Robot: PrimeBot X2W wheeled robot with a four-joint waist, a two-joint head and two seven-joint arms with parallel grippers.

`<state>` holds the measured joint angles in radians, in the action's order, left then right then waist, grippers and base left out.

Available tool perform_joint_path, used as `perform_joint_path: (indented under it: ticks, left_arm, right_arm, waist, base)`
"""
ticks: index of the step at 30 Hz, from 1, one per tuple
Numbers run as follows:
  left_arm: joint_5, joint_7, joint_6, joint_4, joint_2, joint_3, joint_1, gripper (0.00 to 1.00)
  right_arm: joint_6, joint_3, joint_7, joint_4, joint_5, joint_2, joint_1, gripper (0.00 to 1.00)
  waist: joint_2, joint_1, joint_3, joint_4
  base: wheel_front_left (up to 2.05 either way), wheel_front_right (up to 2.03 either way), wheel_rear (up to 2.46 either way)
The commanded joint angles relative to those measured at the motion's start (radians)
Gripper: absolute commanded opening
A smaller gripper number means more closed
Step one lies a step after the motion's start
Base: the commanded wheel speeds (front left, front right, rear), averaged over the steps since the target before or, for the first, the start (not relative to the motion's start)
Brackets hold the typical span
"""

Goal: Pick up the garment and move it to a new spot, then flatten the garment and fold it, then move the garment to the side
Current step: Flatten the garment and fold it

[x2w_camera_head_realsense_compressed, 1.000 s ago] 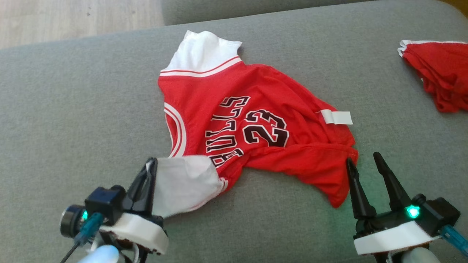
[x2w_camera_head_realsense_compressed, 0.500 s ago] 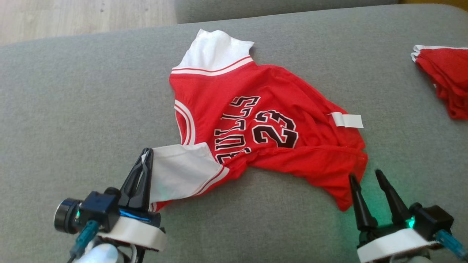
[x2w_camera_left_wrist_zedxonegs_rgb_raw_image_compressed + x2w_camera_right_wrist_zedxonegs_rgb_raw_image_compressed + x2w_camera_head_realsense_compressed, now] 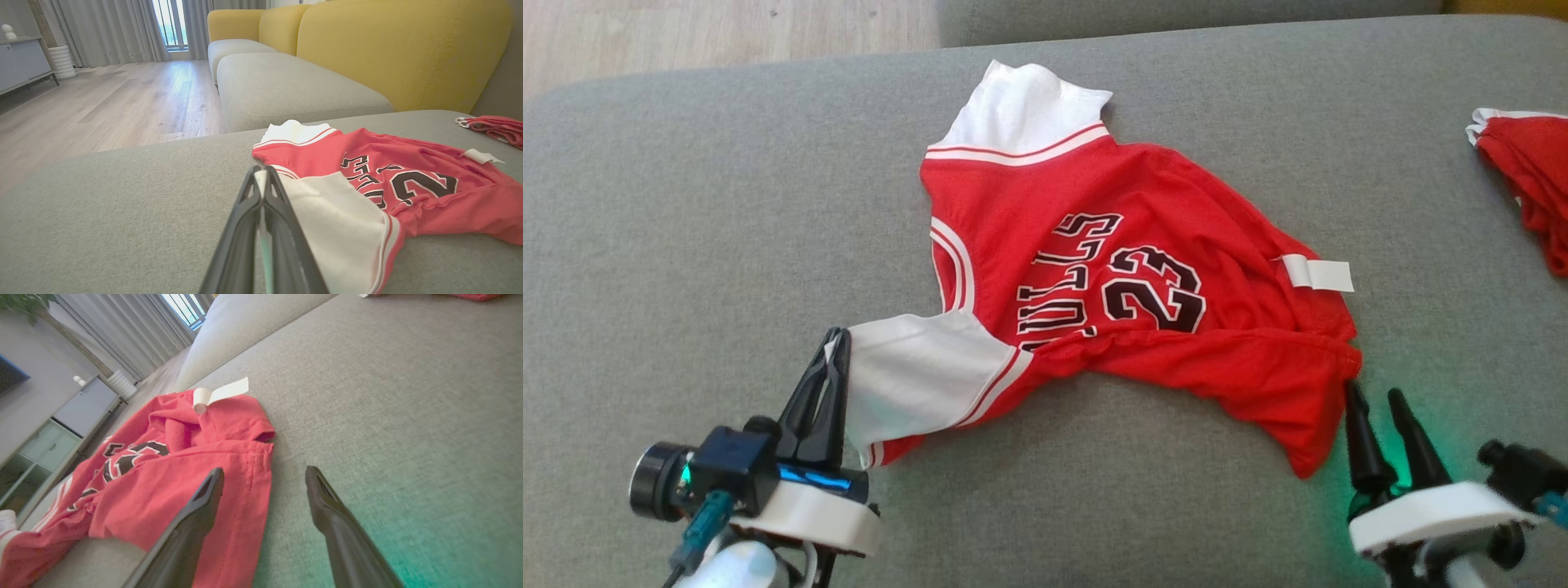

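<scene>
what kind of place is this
Most likely a home living room: a sofa with yellow backs and grey seats, a wooden floor, and long grey curtains.

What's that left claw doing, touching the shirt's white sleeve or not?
Touching. The left wrist view shows the left gripper shut, with the edge of the white sleeve pinched between its jaws.

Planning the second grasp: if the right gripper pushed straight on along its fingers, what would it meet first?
Probably the hem corner of the red basketball jersey, right ahead of the open right gripper; beyond lies grey sofa cushion.
</scene>
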<state>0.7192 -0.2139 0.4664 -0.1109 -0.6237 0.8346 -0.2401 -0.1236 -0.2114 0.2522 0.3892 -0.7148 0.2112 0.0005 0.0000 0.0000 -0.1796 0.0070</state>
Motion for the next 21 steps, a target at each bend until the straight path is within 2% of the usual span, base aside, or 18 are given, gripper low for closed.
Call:
perform_joint_path:
  ticks: [1,9,16,21]
  left_arm:
    - [-0.008,-0.015,0.004,-0.018,-0.042,-0.058,-0.047,0.00]
    - [-0.008,-0.012,0.000,-0.013,-0.043,-0.054,-0.053,0.00]
    - [-0.008,-0.011,-0.008,-0.004,-0.034,-0.045,-0.060,0.00]
    - [-0.008,-0.011,-0.011,0.001,-0.031,-0.041,-0.061,0.00]
  right_arm:
    - [-0.007,-0.043,0.007,-0.015,-0.070,0.049,-0.037,1.00]
    - [-0.007,-0.159,-0.024,0.002,-0.299,0.141,-0.095,1.00]
    - [-0.007,-0.234,-0.010,0.036,-0.371,0.188,-0.131,1.00]
    - [-0.007,-0.266,-0.004,0.062,-0.388,0.195,-0.154,1.00]
  waist:
    - [0.0000,0.0000,-0.001,0.001]
    - [0.0000,0.0000,-0.008,0.014]
    - [0.0000,0.0000,-0.011,0.028]
    - [0.0000,0.0000,-0.012,0.032]
  base:
    - [0.00,0.00,0.00]
    - [0.00,0.00,0.00]
    - [0.00,0.00,0.00]
    - [0.00,0.00,0.00]
